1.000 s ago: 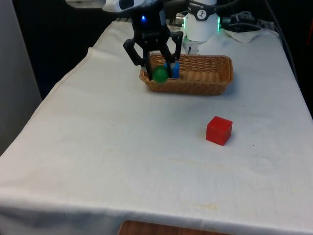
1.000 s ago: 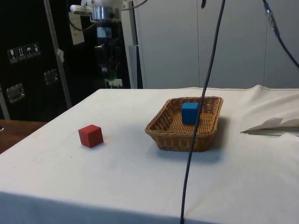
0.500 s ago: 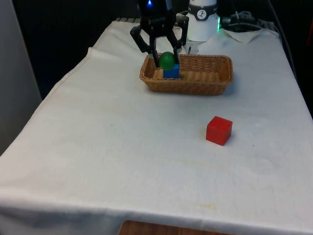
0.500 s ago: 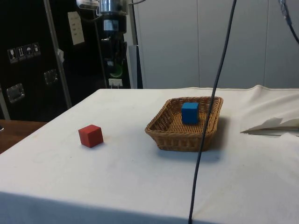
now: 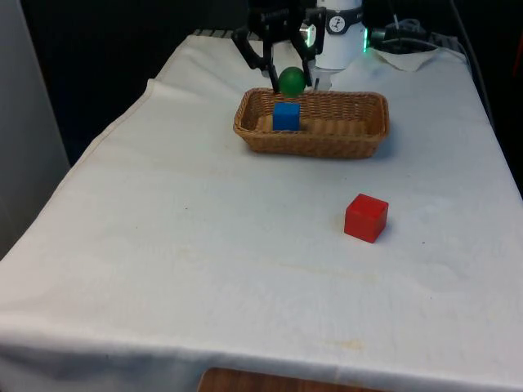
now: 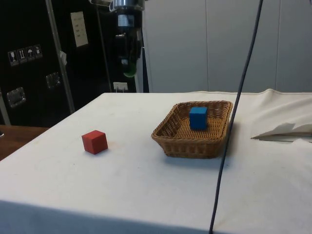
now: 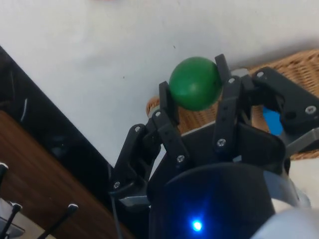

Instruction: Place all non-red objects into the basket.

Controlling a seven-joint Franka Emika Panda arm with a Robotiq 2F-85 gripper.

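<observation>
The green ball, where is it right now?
The green ball is held in the gripper, in the air on the front camera's side of the basket, not yet over it.

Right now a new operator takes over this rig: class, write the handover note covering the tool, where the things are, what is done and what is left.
Tool: shut on the green ball, held in the air on the front camera's side of the basket, not yet over it, towards the front view's left.
Blue block: already in the basket, at its left end in the front view.
Red block: on the cloth, apart from the basket; it stays there.
Done: blue block in.
Left: bring the ball over the basket and release it.
</observation>
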